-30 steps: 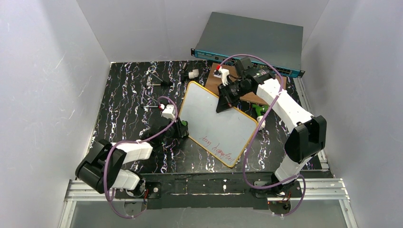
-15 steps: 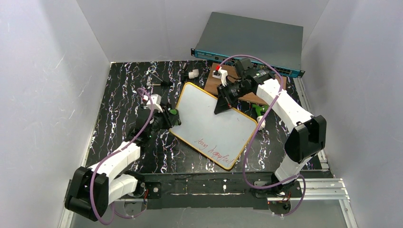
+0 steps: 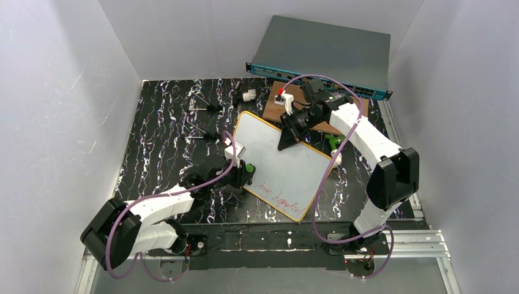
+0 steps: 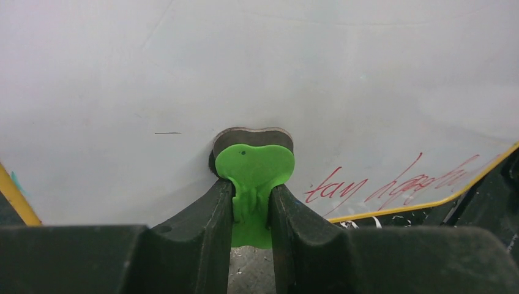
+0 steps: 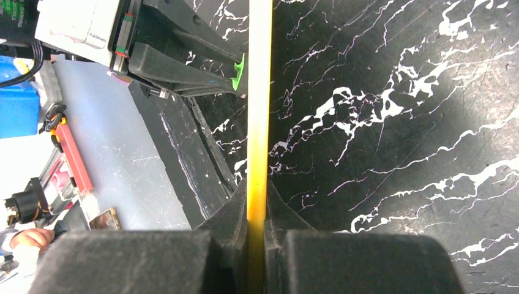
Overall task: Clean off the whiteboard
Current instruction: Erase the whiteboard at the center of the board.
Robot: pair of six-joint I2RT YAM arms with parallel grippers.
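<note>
The whiteboard (image 3: pixel 287 162), white with a thin yellow frame, hangs tilted over the black marbled table. My right gripper (image 3: pixel 289 136) is shut on its far edge, and in the right wrist view the yellow rim (image 5: pixel 259 92) runs straight up from between the right gripper (image 5: pixel 257 196) fingers. Red handwriting (image 3: pixel 283 195) runs along the near edge. My left gripper (image 4: pixel 251 190) is shut on a green eraser (image 4: pixel 254 162), whose dark pad presses on the white surface (image 4: pixel 245 61) just left of the red handwriting (image 4: pixel 392 184). From above, the left gripper (image 3: pixel 246 170) is at the board's near-left part.
A brown wooden board (image 3: pixel 300 101) lies behind the whiteboard. A grey rack unit (image 3: pixel 324 52) stands at the back. Thin metal tools (image 3: pixel 205 107) and a white piece (image 3: pixel 248 96) lie back left. A green item (image 3: pixel 333 142) shows right of the whiteboard.
My left gripper, still holding the green eraser, swung out to the board's left edge and has come back nearer and rightwards, close to the red writing. The board shifted slightly.
</note>
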